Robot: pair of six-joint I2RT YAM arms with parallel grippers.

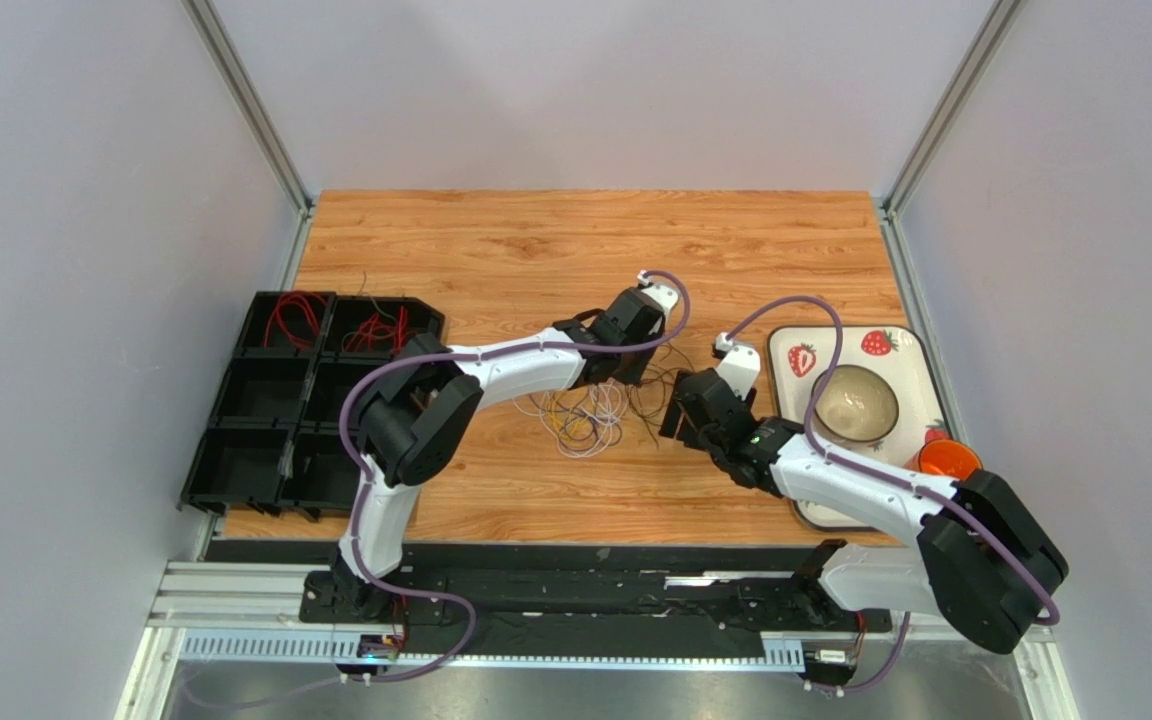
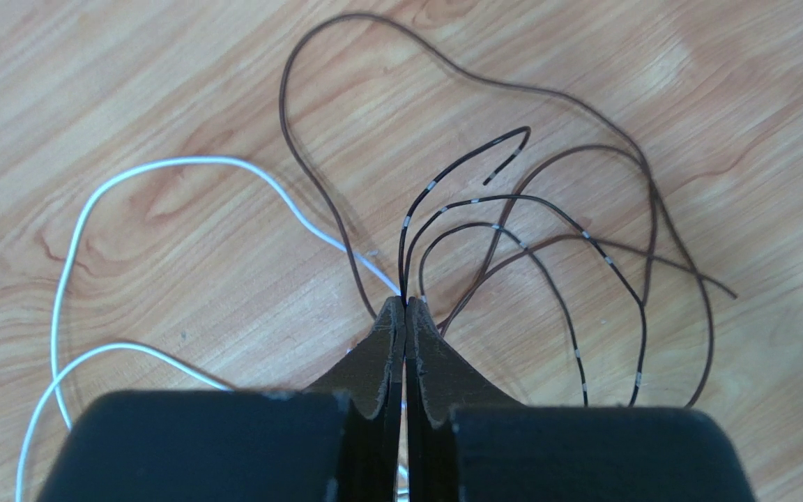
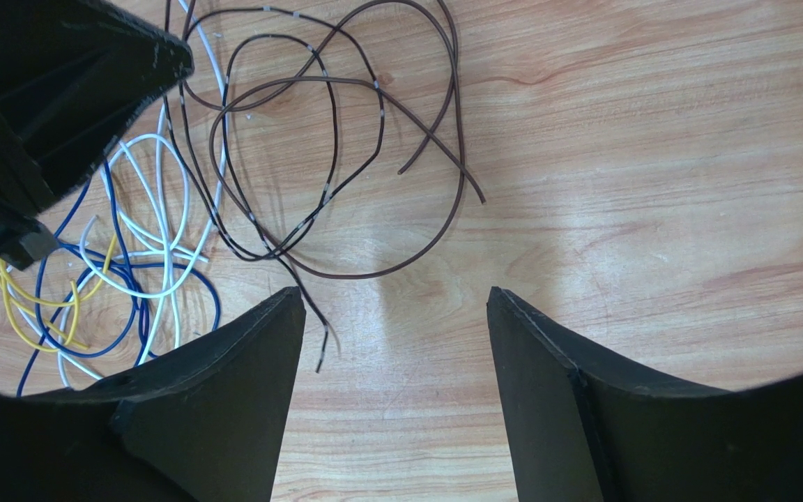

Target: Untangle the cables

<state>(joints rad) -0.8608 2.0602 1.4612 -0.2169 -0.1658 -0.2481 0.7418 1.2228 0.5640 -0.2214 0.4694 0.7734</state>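
The cables [image 1: 585, 420] lie in a loose tangle on the wooden table between my arms. My left gripper [image 1: 620, 354] is shut, its fingertips [image 2: 406, 303] pinching a black white-banded cable [image 2: 479, 157]. Brown loops [image 2: 584, 115] fan out ahead of it and a white cable [image 2: 165, 167] runs to the left. My right gripper [image 1: 675, 420] is open and empty [image 3: 390, 298] just above the table. A dark cable end [image 3: 322, 350] lies by its left finger. In the right wrist view, dark loops [image 3: 322, 105] and blue, white and yellow cables [image 3: 123, 272] lie ahead.
A black bin [image 1: 297, 398] with several compartments stands at the left, with red wires [image 1: 297, 318] in its far cells. A strawberry-patterned tray [image 1: 898, 353] at the right holds a bowl [image 1: 856, 402]. An orange cup [image 1: 950, 455] sits at the tray's near edge.
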